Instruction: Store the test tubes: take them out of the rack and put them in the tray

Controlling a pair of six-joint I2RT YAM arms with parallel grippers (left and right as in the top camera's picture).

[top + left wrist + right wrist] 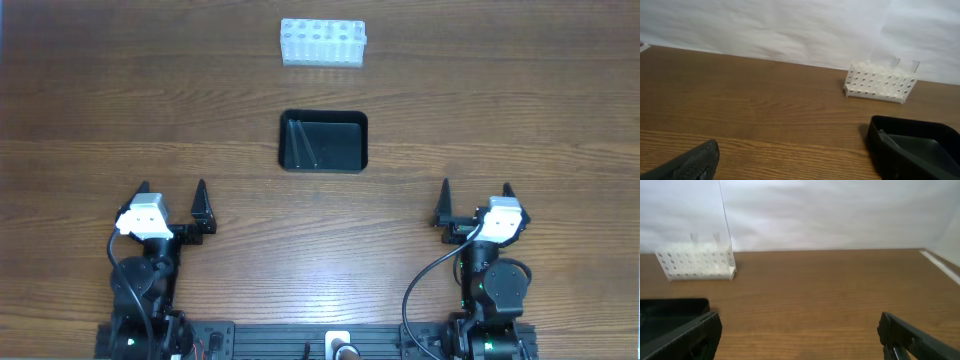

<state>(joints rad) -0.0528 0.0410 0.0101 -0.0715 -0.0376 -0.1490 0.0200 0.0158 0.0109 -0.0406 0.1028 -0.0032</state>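
A white perforated rack stands at the far middle of the wooden table; clear tubes stick up from it. Nearer lies a black tray with clear test tubes lying along its left side; its wall shows in the left wrist view and the right wrist view. My left gripper rests open near the table's front left, well short of the tray. At the front right my right gripper stands open, with nothing between its fingers.
Bare wooden tabletop surrounds the tray and rack. A white wall or sheet rises behind the table's far edge. The table's right edge shows in the right wrist view.
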